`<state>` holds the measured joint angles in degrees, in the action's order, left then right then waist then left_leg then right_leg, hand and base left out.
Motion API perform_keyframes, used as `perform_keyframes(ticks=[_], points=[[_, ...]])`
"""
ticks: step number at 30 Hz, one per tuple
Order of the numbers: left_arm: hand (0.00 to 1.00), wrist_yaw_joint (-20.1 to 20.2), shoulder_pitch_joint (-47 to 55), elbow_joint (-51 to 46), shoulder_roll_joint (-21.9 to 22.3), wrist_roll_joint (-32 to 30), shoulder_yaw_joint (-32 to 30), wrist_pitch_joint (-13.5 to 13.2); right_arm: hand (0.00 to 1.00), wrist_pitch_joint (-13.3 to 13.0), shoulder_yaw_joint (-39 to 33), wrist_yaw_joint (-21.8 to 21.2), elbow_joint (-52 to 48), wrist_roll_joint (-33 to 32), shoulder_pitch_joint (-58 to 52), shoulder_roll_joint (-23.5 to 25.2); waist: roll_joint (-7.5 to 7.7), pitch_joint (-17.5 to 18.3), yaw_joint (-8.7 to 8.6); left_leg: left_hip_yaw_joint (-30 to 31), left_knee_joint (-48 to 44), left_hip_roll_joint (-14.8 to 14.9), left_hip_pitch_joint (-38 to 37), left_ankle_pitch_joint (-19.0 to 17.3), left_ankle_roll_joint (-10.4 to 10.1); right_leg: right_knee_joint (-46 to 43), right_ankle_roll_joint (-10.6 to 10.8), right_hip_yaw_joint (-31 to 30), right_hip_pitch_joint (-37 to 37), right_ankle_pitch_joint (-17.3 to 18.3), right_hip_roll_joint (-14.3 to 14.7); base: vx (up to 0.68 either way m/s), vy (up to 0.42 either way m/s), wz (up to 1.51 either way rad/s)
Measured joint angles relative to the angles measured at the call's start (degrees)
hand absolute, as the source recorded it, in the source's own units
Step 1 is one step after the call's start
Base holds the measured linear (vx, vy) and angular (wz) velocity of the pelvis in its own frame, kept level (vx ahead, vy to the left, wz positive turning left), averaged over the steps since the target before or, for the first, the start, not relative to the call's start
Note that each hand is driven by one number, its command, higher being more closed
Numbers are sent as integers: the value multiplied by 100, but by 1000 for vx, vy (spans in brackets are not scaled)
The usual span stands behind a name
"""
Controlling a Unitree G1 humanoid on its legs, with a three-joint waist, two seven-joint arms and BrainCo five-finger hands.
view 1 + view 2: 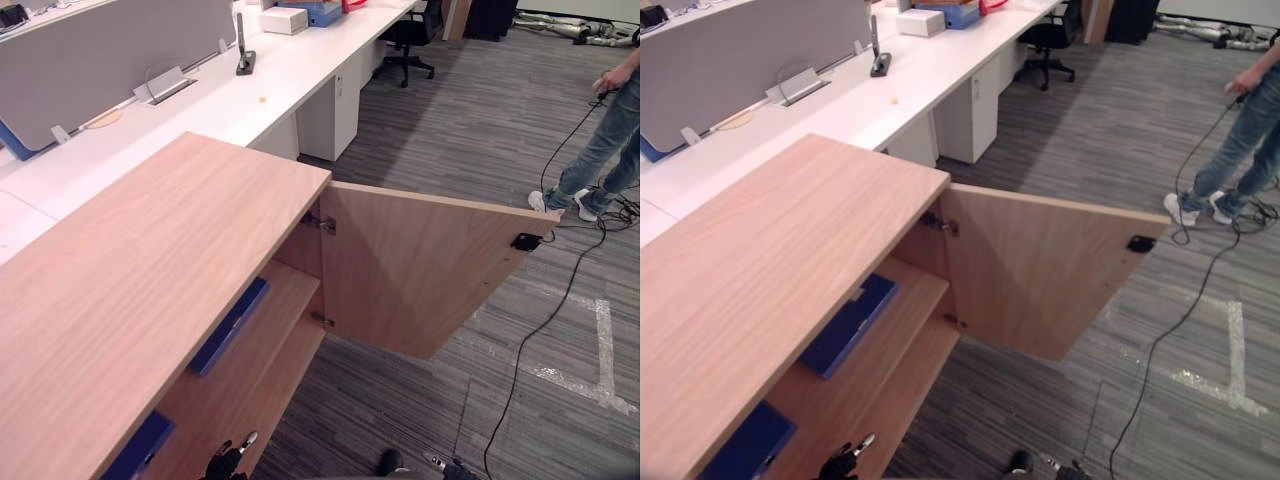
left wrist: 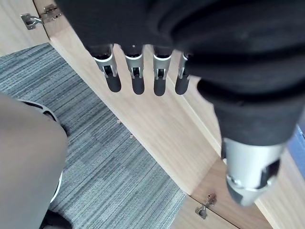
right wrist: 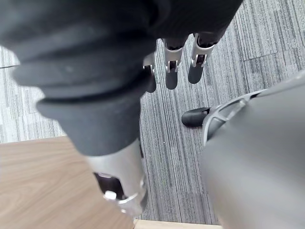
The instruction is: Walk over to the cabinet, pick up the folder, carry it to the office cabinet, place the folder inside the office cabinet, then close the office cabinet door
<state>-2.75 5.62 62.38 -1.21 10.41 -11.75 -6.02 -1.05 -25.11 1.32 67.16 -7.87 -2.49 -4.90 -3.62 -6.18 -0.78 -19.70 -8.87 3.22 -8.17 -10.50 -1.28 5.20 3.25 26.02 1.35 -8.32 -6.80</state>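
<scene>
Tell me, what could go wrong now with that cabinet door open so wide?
1. The upper blue folder lies back from its shelf's front edge; if it slides out, the door may not shut fully.
2. The left hand hangs open close to the cabinet front and could bump it.
3. The door's free edge is far out, so pushing it probably needs a long reach or a step.

No writing, number or sign could be read on anything. The white box (image 1: 283, 19) on the desk (image 1: 300, 75) was too small for any print on it to be made out. The blue folder (image 1: 848, 325) on the office cabinet (image 1: 760, 260) shelf showed no legible mark.
</scene>
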Motion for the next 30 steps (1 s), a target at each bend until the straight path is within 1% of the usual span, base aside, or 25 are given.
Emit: perform_keyframes(ticks=[2, 4, 7, 8, 10, 11, 13, 14, 16, 18, 20, 22, 26, 30], points=[[0, -1, 0, -5, -5, 84, -44, 0, 0, -5, 1, 7, -7, -20, 48, 41, 13, -8, 27, -30, -77, 131, 52, -47, -74, 3, -13, -69, -24, 33, 124, -88, -120, -20], [0, -1, 3, -65, -1, 87, -79, 7, 0, -12, 36, 33, -177, -141, 92, 99, 24, -13, 36, -123, -80, 282, 36, -88, -140, 4, -102, -155, -59, 102, 284, -74, -124, -25], [0, -3, 30, -125, 2, 86, -98, 19, 0, -24, 48, 114, -660, -298, 95, 85, 39, -12, 50, -224, -64, 359, 31, -101, -165, 5, -139, -303, -143, 129, 390, -54, -71, -31], [0, -3, 31, -129, 0, 84, -99, 24, 0, -54, 38, 185, -1129, -422, 103, 42, 44, -15, 40, -273, -42, 375, 34, -102, -169, 5, -139, -372, -197, 128, 422, -43, -46, -27], [0, -3, 46, -167, -7, 76, -98, 37, 0, -83, 17, 274, -1623, -448, 124, -25, 57, -14, 40, -319, -43, 386, 35, -104, -176, 5, -139, -418, -225, 127, 439, -32, -27, -18], [0, -3, 87, -240, -22, 62, -96, 57, 0, -91, -25, 350, -2090, -447, 184, -139, 78, -7, 32, -329, -43, 390, 27, -106, -180, 5, -140, -424, -228, 127, 444, -18, -10, -8], [0, -2, 165, -345, -54, 64, -94, 67, 0, -133, -74, 470, -2542, -445, 351, -342, 103, 5, 24, -335, -44, 389, 23, -106, -183, 5, -142, -433, -236, 126, 444, -5, 1, -2], [0, -2, 190, -372, -77, 65, -94, 67, 0, -146, -76, 510, -2610, -444, 452, -437, 115, 9, 20, -339, -45, 388, 21, -107, -184, 5, -148, -438, -236, 122, 444, 17, 16, -4], [0, -2, 265, -383, -206, 65, -90, 71, 0, -212, -107, 598, -2650, -444, 970, -839, 137, 30, 12, -354, -54, 387, 22, -116, -199, 4, -171, -444, -231, 70, 446, 34, 17, -5], [0, -2, 311, -390, -267, 65, -90, 74, 0, -269, -103, 645, -2641, -443, 1339, -1110, 122, 39, 13, -354, -70, 383, 29, -119, -205, 3, -217, -445, -234, 36, 442, 31, 14, -5], [0, 0, 375, -436, -292, 79, -86, 77, 0, -287, 29, 677, -2534, -441, 1769, -1367, 106, 50, 15, -345, -127, 376, 65, -121, -207, 0, -229, -443, -240, 23, 426, 33, 11, -2], [0, 4, 395, -486, -291, 91, -25, 78, 0, -305, 350, 669, -2233, -443, 2335, -1760, 86, 60, 18, -305, -229, 341, 157, -120, -208, -2, -236, -440, -282, 13, 375, 0, 0, 0], [0, 53, 465, -569, -291, 170, 16, 76, 0, -310, 919, 570, -1922, -435, 3118, -2093, 83, 60, 29, -278, -257, 298, 208, -120, -208, -30, -243, -414, -309, -11, 320, 6, 3, 1], [0, 72, 501, -610, -276, 216, 18, 72, 0, -317, 1205, 461, -1768, -429, 3742, -2267, 60, 20, 58, -220, -259, 224, 215, -118, -208, -30, -214, -388, -307, -68, 248, 0, 0, 0]])
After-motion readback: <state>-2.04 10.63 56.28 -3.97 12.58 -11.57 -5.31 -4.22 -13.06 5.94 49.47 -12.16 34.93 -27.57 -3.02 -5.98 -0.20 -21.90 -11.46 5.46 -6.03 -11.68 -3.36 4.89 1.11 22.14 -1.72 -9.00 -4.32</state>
